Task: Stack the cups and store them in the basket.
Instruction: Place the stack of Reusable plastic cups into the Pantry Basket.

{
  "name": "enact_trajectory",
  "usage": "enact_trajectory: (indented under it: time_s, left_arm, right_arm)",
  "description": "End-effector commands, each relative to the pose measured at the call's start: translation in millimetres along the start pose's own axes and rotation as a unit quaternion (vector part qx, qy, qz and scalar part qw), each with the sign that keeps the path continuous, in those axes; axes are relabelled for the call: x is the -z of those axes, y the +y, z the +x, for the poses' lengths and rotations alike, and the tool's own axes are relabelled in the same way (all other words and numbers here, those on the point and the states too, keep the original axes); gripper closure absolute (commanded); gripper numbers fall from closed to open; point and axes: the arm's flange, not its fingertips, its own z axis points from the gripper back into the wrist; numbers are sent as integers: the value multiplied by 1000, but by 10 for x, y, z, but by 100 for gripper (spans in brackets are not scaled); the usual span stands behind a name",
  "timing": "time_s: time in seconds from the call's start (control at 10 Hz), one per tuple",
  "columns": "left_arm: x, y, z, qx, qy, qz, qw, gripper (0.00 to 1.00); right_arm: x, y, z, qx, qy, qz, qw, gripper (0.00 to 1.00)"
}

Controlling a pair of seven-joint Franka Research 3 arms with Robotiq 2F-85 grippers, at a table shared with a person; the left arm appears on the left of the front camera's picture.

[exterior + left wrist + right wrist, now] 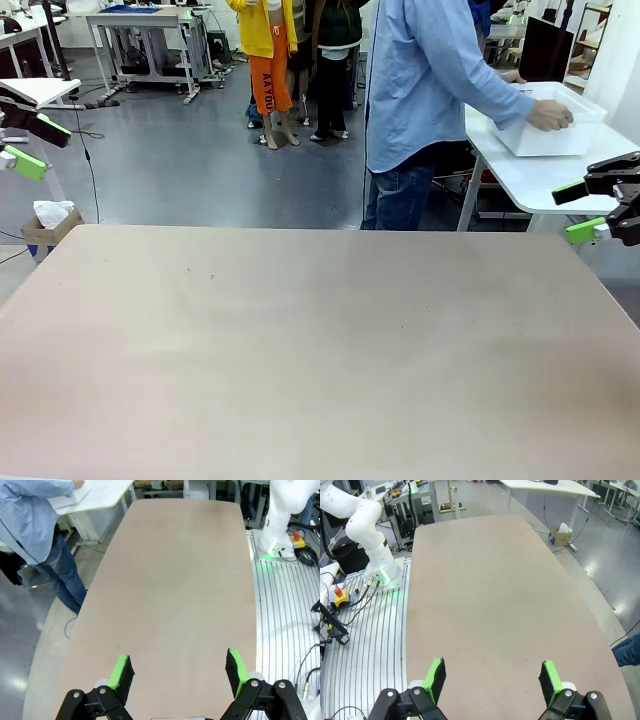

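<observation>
A matt, smooth tan tabletop point(300, 340) with faint specks. Beyond it, a glossy grey floor point(200, 170) reflecting light. The person's shirt point(430, 70) is soft pale blue cloth, the trousers denim. Their hand rests on a smooth white plastic basket point(550, 135). Each tool has matt black fingers with bright green pads point(120, 670).

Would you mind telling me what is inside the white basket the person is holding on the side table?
The basket sits on a side table with the person's hand on its rim. Its solid walls hide the inside, so whether it holds anything cannot be told.
</observation>
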Motion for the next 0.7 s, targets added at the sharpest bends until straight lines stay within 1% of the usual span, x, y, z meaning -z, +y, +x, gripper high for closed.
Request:
enact_trajectory:
  time_s: [0.0, 0.6]
  left_arm:
    - [1, -17, 26, 0, -9, -1, 1000, 4]
    - [1, -17, 26, 0, -9, -1, 1000, 4]
  right_arm:
    - [-8, -10, 24, 0, -8, 0, 1000, 0]
    - [-8, -10, 24, 0, -8, 0, 1000, 0]
